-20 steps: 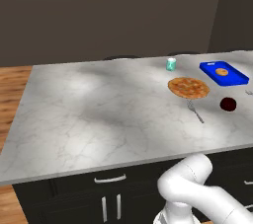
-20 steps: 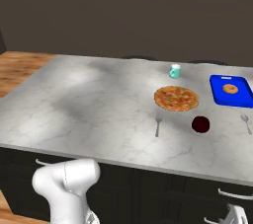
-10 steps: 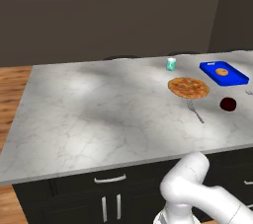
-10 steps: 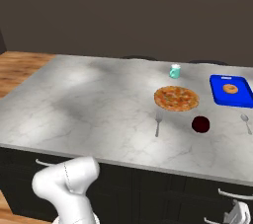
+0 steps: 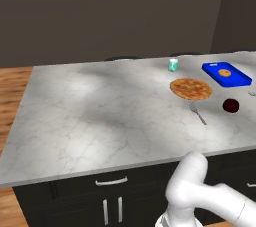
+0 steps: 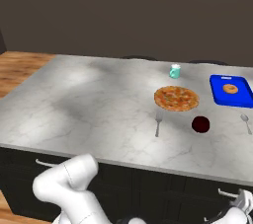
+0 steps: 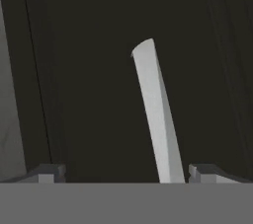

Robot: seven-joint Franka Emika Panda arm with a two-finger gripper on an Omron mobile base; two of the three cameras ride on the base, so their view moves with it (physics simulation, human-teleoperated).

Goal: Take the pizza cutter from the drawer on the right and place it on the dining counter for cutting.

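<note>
Dining counter (image 5: 100,116): a pale marble-veined slab carried on black cabinet fronts with silver handles, seen in both base views. A blue tray (image 5: 226,74) is set near the far right of the slab, and one round orange-brown item (image 5: 224,73) is held in it. A pizza (image 5: 190,88) is laid flat just beside the tray, toward the middle. A small teal cup (image 5: 173,65) is stood upright behind the pizza. A fork (image 5: 198,113) is laid in front of the pizza, and a dark red round item (image 5: 230,105) is placed near it. A spoon (image 6: 244,123) is laid at the right edge. Gripper (image 7: 126,173): fingers are spread wide and nothing is grasped; a silver handle (image 7: 158,114) on a dark cabinet front is seen between them. No pizza cutter can be made out.
</note>
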